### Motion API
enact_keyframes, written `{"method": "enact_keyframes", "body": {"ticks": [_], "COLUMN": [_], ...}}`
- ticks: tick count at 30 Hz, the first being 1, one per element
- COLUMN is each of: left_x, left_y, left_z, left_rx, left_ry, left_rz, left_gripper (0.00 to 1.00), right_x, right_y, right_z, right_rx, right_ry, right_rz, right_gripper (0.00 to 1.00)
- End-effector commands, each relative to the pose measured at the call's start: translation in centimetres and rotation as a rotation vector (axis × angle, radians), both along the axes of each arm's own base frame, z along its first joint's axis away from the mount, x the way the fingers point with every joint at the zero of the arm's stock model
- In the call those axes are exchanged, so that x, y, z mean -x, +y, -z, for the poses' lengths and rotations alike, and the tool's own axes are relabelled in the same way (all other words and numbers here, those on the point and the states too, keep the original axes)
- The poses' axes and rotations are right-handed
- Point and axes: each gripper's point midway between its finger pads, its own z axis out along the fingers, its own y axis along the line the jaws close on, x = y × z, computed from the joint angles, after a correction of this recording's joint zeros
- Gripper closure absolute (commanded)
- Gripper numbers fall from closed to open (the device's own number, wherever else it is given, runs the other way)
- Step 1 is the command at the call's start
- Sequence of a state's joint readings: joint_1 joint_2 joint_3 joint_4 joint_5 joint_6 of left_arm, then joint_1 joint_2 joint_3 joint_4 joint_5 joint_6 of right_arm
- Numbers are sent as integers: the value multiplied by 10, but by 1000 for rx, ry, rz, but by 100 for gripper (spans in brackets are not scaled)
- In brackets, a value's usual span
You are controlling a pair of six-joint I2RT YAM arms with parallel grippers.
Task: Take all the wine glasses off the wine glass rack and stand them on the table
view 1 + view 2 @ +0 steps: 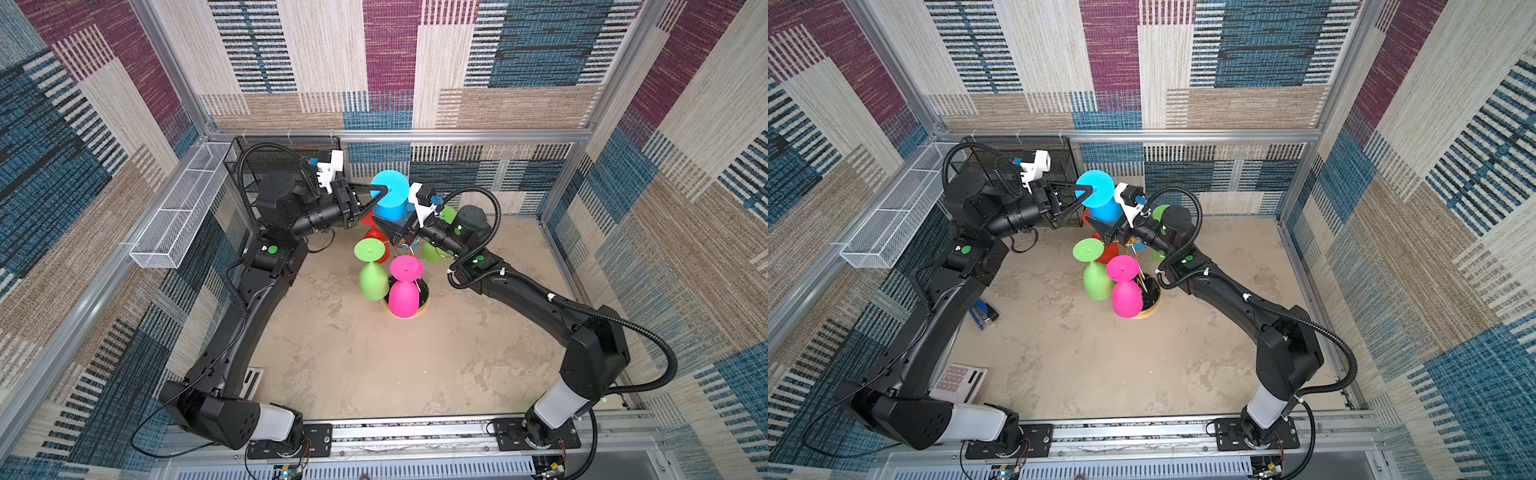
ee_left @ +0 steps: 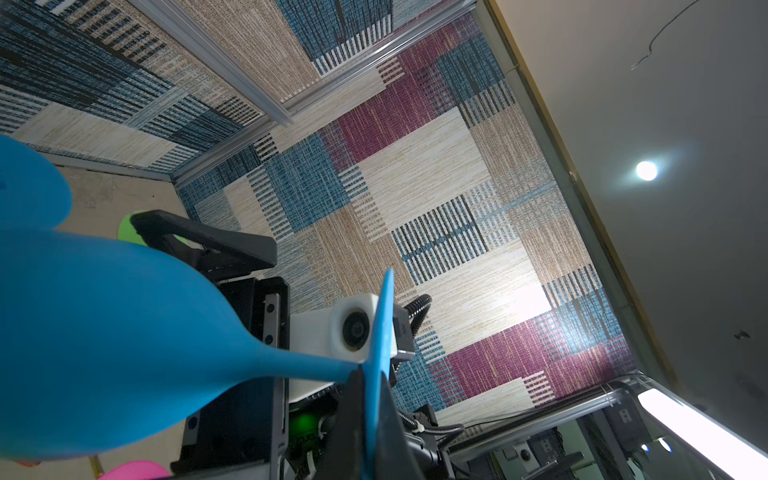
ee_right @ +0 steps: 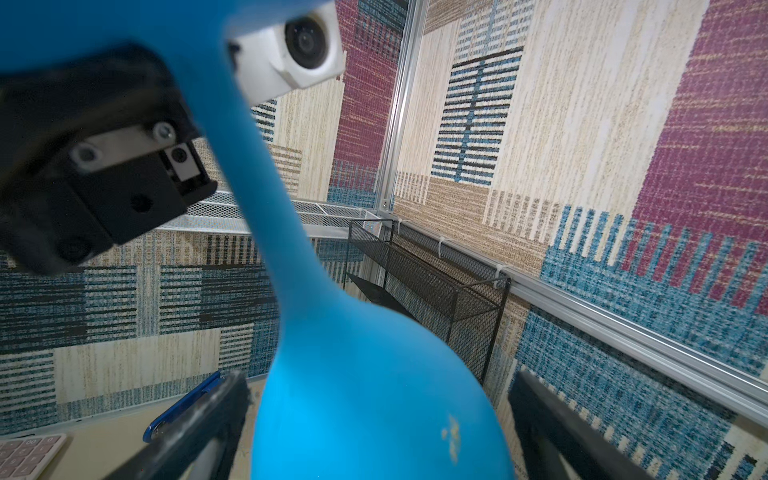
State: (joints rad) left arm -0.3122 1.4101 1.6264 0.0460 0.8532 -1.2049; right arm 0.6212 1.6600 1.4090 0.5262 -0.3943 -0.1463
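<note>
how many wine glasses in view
5: blue glass in left gripper, red glass behind front green glass, pink glass nearest, second green glass behind right arm; others may be hidden.

The left arm (image 1: 245, 316) rises from the front and bends inward at the elbow, with its wrist almost level. The left end effector (image 1: 383, 192) is closed tight on the foot of the blue wine glass (image 1: 390, 187). The right arm (image 1: 540, 303) comes in from the opposite side. The right end effector (image 3: 380, 382) has its jaws spread wide, one finger on each side of the glass bowl.
</note>
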Motion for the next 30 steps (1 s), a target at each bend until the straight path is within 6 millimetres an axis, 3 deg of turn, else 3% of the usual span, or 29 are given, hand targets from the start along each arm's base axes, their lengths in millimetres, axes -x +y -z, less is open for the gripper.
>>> {"method": "enact_keyframes", "body": {"ticks": [1,15,26,30], "left_x": [8,2,-6,-4], "left_y": [2,3,4,15], "left_z": [-15,-11,-7,-17], "left_rx": [38,53,65,73], "left_ry": [-44,-44,-63,-111], "left_rz": [25,25,21,7], "left_gripper": [100,100,63,55], "right_x": [1,5,13,10], "right_y": [0,-1,1,-3], "right_z": [-7,-8,-6,-9], "right_rx": [-16,3,38,48], "right_ry": [-10,15,67,122], "right_rz": [10,40,32,57], "right_gripper": [3,25,40,44]}}
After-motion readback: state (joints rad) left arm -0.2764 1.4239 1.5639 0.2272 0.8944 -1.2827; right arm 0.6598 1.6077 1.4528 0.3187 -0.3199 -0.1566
